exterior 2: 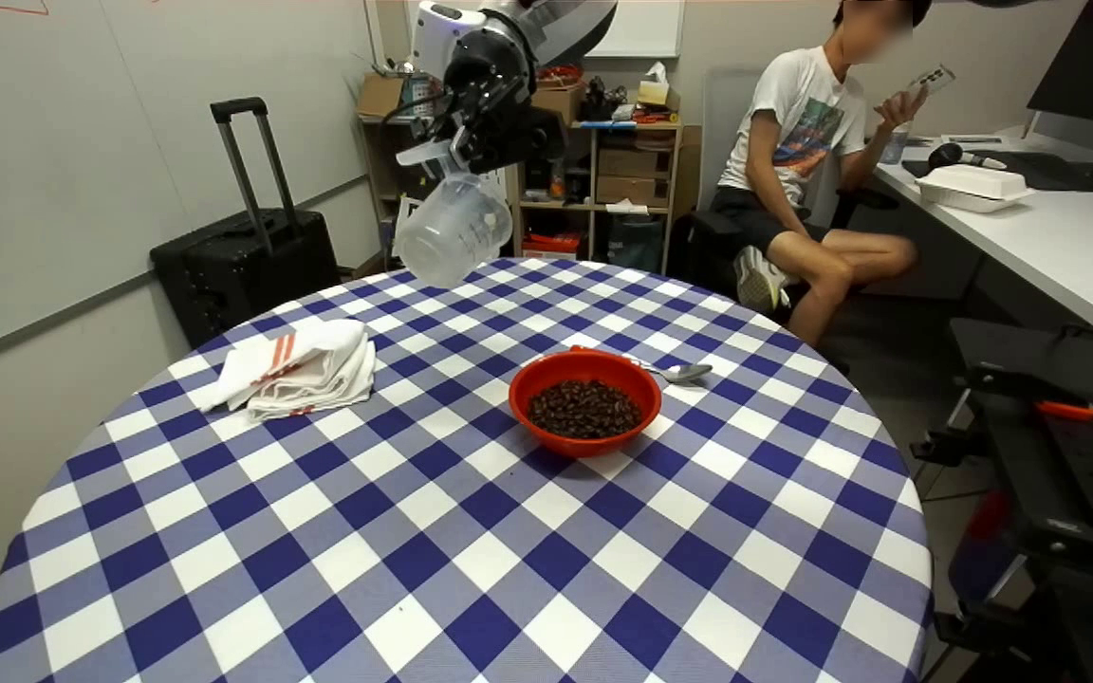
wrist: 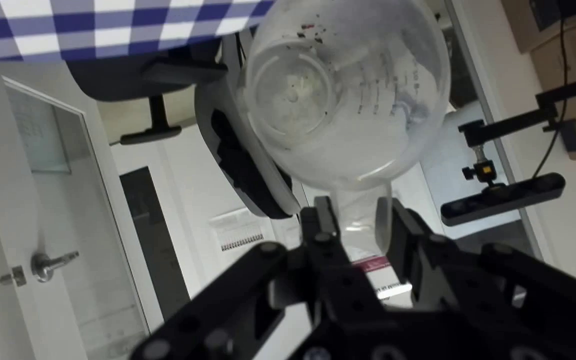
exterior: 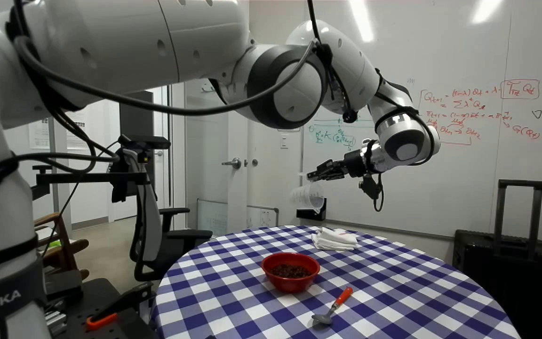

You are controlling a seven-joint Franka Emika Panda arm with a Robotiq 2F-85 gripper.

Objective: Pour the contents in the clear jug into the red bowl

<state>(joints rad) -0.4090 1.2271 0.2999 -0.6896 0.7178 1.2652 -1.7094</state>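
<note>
Wrist view: gripper (wrist: pixel 355 221) clamped on clear jug (wrist: pixel 368 130), tilted midair, only dark specks (wrist: pixel 308 26) inside. Red bowl (exterior: pixel 290 284), on table (exterior 2: pixel 319 569) in both exterior views, apart from jug, holds beans (exterior 2: pixel 584 408). Pour looks done; maybe set-down remaining. One jug, one bowl, one folded cloth (exterior 2: pixel 295 370), one spoon (exterior: pixel 340 300); beans uncountable.

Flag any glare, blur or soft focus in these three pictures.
In an exterior view, two bright streaks glare on the whiteboard; in an exterior view, the seated person's face is blurred; in the wrist view, the pincer looks out of focus, and the clear jug shows a bright glint on its rim.
</note>
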